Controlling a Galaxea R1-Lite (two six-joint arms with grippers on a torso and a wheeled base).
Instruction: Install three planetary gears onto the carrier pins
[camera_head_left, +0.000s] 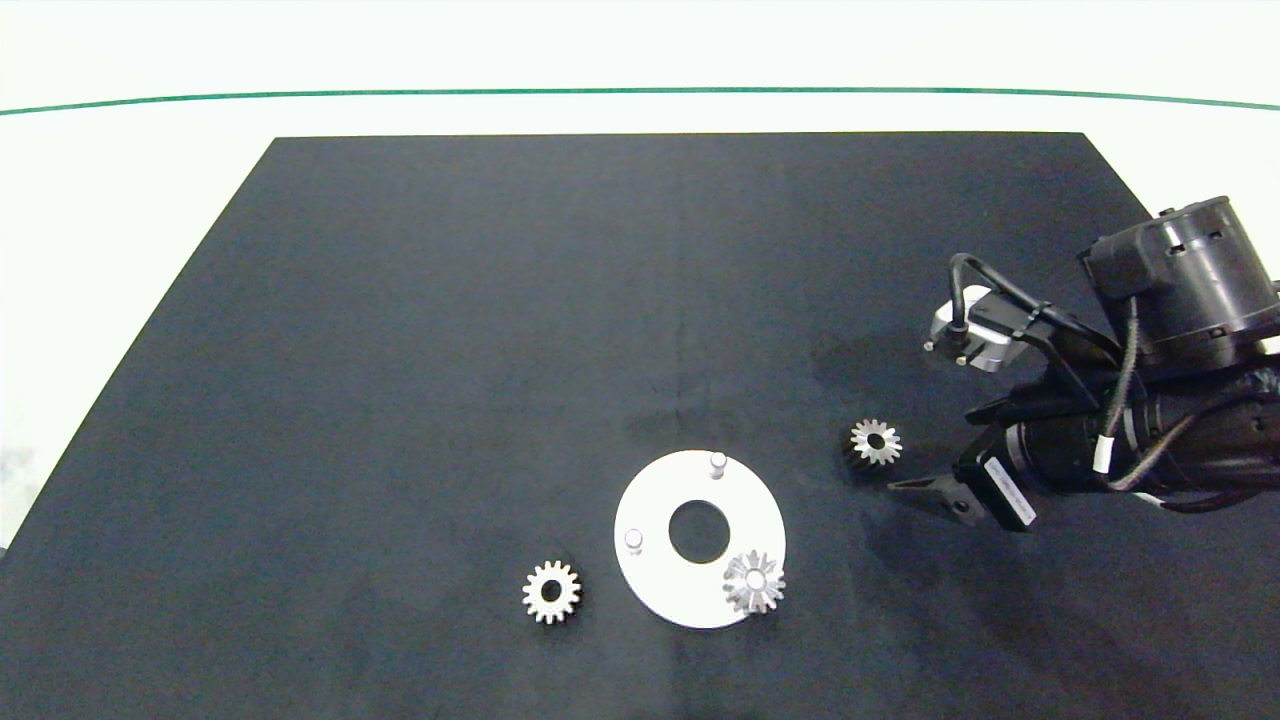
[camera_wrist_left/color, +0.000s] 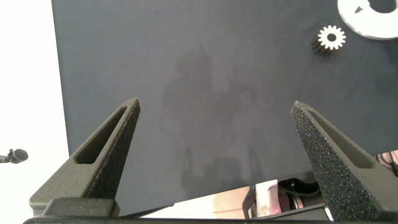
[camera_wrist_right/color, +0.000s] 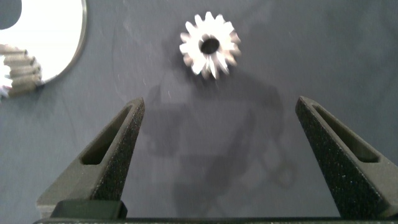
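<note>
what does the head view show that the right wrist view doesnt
Only the head view shows the whole white disc, its two bare carrier pins, the loose gear on the mat to the disc's left, and the table's green line. Only the right wrist view shows both fingers of the right gripper spread wide, empty, just short of the gear. Both show that loose gear right of the disc and the gear already on a pin. The left gripper appears in neither.
</note>
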